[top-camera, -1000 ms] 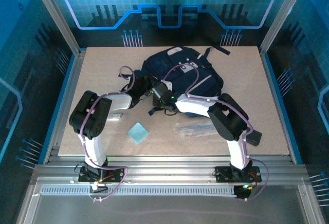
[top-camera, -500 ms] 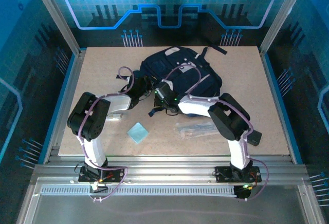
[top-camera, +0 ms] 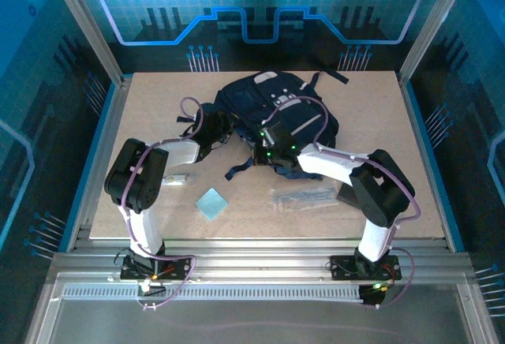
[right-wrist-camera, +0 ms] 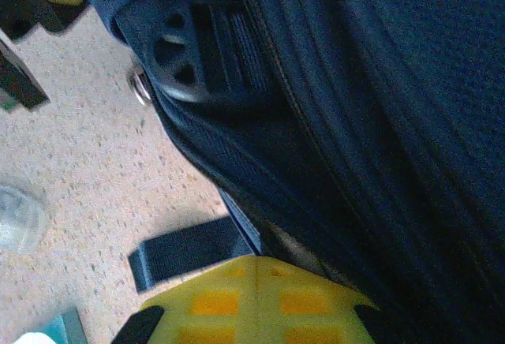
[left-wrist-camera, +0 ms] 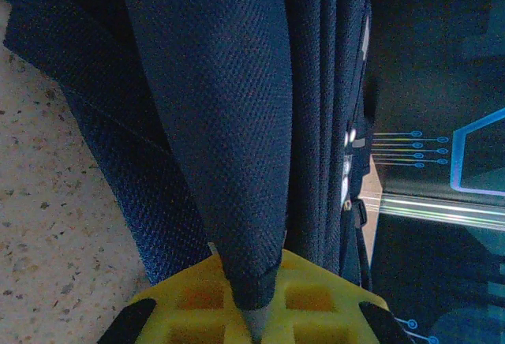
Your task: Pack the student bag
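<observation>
The student bag [top-camera: 276, 107], dark navy with light grey stripes, lies at the back middle of the table. My left gripper [top-camera: 223, 127] is at its left edge. In the left wrist view its yellow fingers [left-wrist-camera: 197, 304] are shut on a fold of the bag's navy fabric [left-wrist-camera: 237, 84]. My right gripper [top-camera: 267, 140] is at the bag's near edge. In the right wrist view it [right-wrist-camera: 272, 259] is shut, with the bag's lower hem [right-wrist-camera: 355, 84] lying across the fingertips, beside a black strap [right-wrist-camera: 185, 249] and a round buckle [right-wrist-camera: 197, 56].
A teal square pad [top-camera: 211, 202] lies at the front left of the table. A clear packet of pens [top-camera: 304, 196] lies at the front middle. A small white item [top-camera: 177, 178] sits by the left arm. Aluminium frame posts border the table.
My right gripper has shut and moved right and back along the bag's near edge, its elbow swinging out to the right. The bag shifted slightly. The left gripper kept its hold.
</observation>
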